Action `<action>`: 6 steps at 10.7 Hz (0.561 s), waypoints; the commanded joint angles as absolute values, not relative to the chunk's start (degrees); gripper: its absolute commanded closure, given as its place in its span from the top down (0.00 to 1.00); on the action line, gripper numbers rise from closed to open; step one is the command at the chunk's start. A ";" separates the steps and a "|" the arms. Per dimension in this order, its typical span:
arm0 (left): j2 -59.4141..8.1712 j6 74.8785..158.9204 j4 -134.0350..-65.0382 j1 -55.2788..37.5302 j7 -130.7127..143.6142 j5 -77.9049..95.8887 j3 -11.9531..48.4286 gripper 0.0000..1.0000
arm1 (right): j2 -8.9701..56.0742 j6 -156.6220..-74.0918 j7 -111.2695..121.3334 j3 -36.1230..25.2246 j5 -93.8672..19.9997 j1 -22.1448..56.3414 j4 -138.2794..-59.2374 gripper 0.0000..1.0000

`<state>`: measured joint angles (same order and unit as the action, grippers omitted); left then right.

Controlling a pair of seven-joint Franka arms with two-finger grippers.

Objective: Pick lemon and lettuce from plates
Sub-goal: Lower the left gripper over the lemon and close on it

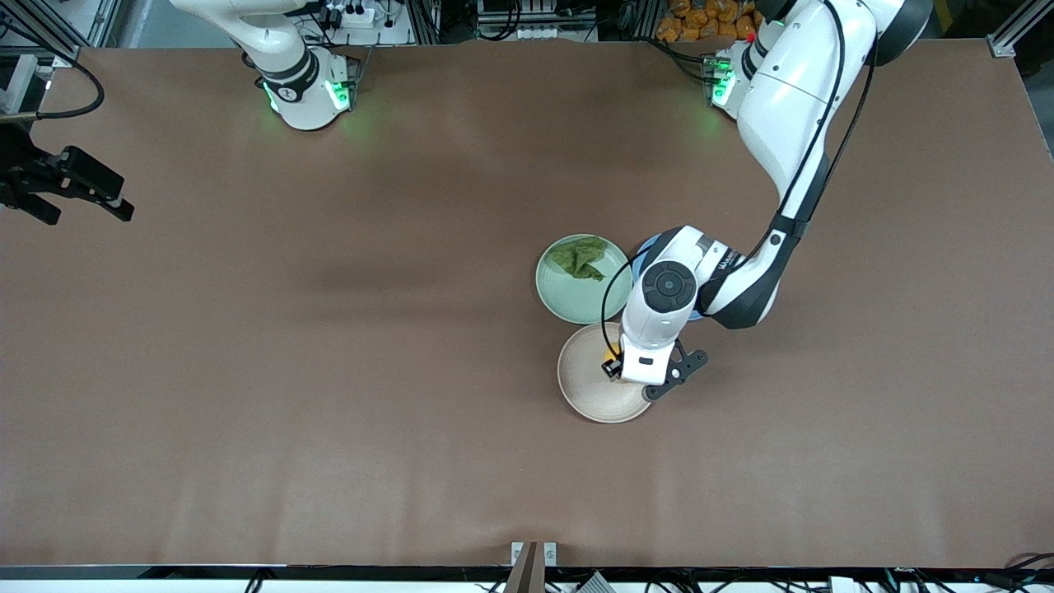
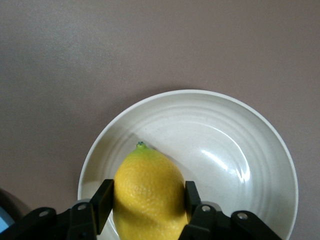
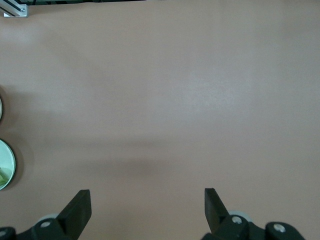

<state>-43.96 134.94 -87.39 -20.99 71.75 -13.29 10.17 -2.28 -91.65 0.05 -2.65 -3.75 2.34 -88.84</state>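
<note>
1. The left gripper (image 2: 145,200) is down in the beige plate (image 1: 586,395), its two fingers (image 2: 102,202) pressed against both sides of the lemon (image 2: 149,192), which sits in that plate.
2. The mint plate (image 1: 568,301) lies just beside the beige plate, farther from the front camera; the lettuce (image 1: 581,257) rests in it.
3. A blue plate (image 1: 649,245) shows partly under the left arm, beside the mint plate.
4. The right gripper (image 3: 147,207) waits with fingers spread wide, over bare table (image 1: 288,371) at the right arm's end, well apart from the beige plate.
</note>
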 commanded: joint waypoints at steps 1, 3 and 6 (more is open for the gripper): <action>-44.30 135.35 -86.48 -21.36 73.92 -14.68 9.58 0.00 | -2.72 -91.50 0.35 -2.29 -4.66 1.76 -89.12 1.00; -42.64 135.00 -86.40 -20.40 73.74 -14.50 9.58 0.00 | -2.72 -91.32 0.35 -2.29 -4.66 1.84 -89.21 1.00; -39.83 132.20 -86.57 -18.73 72.78 -14.41 9.67 0.00 | -2.72 -91.06 0.18 -2.20 -4.66 2.20 -89.30 1.00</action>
